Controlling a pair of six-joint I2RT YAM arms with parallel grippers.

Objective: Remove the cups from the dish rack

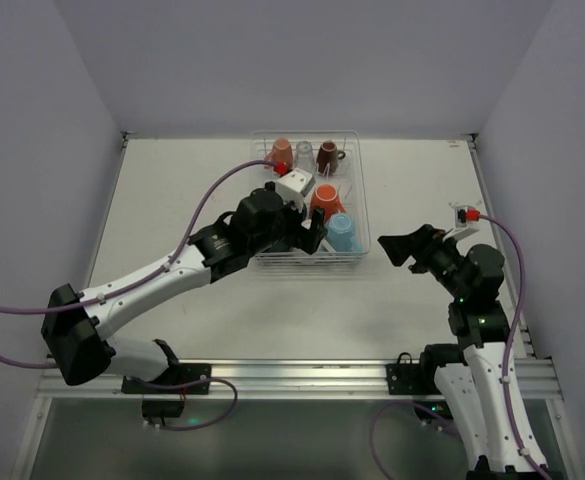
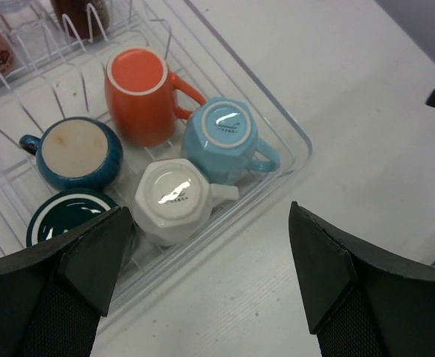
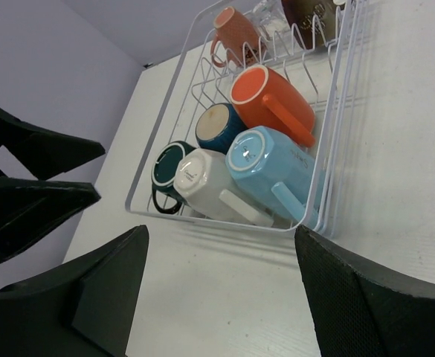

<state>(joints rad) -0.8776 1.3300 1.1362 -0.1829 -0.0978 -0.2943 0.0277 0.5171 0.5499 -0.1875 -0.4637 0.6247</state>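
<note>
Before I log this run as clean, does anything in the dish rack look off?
Nothing is broken or spilled. Only the navy cup stands out: its upturned base looks smudged tan, unlike the glossy bases of the white cup and blue cup.

Lab: bare-walled robot table point(image 1: 272, 310)

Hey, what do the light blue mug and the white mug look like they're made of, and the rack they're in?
The light blue mug and white mug: likely glazed ceramic, glossy glare on their upturned bases. The dish rack: thin white wire, probably coated metal; can't confirm.
</note>
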